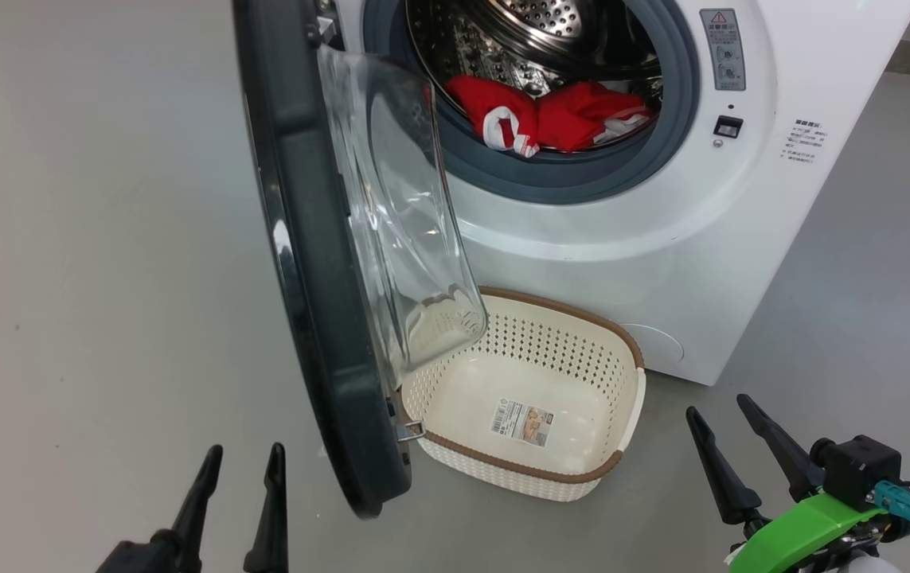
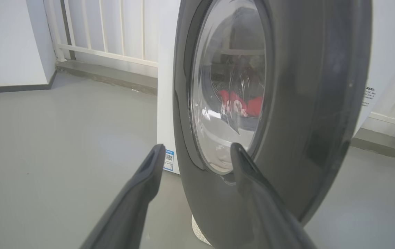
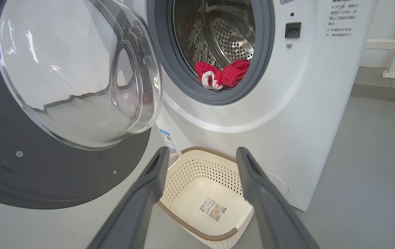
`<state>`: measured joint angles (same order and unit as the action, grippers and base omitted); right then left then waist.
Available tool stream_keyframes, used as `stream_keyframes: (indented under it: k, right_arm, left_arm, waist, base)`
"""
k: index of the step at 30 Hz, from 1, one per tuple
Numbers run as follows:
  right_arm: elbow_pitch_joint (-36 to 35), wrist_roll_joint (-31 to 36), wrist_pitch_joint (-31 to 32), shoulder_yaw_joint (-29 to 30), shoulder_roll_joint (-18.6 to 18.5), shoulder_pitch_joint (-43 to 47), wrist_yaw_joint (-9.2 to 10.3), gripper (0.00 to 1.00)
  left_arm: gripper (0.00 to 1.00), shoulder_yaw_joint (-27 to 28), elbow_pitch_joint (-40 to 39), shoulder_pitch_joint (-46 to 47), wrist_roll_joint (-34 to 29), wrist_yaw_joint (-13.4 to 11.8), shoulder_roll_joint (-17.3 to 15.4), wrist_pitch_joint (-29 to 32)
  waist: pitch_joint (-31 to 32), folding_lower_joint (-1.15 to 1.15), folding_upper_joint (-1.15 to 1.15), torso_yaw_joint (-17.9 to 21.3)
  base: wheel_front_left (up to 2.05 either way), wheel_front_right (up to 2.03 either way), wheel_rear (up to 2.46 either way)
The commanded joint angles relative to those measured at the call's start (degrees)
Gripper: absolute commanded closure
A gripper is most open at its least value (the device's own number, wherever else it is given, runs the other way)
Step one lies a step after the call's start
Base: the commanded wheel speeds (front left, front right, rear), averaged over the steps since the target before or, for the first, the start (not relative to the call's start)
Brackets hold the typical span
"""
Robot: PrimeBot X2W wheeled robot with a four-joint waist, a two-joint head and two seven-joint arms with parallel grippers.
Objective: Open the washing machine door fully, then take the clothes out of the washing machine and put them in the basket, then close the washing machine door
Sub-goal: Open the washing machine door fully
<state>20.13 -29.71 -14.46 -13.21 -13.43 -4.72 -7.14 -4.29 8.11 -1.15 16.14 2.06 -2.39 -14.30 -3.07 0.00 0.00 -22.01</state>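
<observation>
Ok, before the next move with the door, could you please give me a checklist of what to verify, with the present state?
1. Washing machine door fully open: not ok; it stands about square to the washing machine front.
2. Left end effector free: ok; open, empty, beside the door's outer face.
3. Right end effector free: ok; open, empty.
4. Clothes within sight: ok; lying just inside the opening.
5. Basket ready: ok; upright, empty, before the machine.
6. Door clear of the basket: cannot tell.
</observation>
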Motion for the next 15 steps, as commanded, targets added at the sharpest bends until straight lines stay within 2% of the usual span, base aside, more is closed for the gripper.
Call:
stream_keyframes:
  k: [1,10,15]
  right_arm:
    - [-1.38,0.86,-0.53,-0.47,-0.35,-0.17,-0.35,0.0]
    - [-1.16,0.98,-0.53,0.0,0.26,0.33,-0.35,0.0]
    - [-1.32,0.99,-0.53,0.08,0.41,0.36,-0.35,0.0]
  left_arm:
    - [0.0,1.58,-1.54,0.69,-0.12,-0.26,-0.49,-0.7]
    - [0.0,1.94,-1.94,1.0,0.19,-0.38,-0.49,-0.7]
    - [0.0,3.32,-5.0,1.86,0.71,-0.84,-0.49,-0.7]
  waist:
    - [0.0,0.0,0.0,-0.01]
    - [0.11,0.0,0.0,0.1]
    - [0.34,0.0,0.0,0.13]
  base:
    - [0.0,0.0,0.0]
    - [0.0,0.0,0.0]
    - [0.0,0.0,0.0]
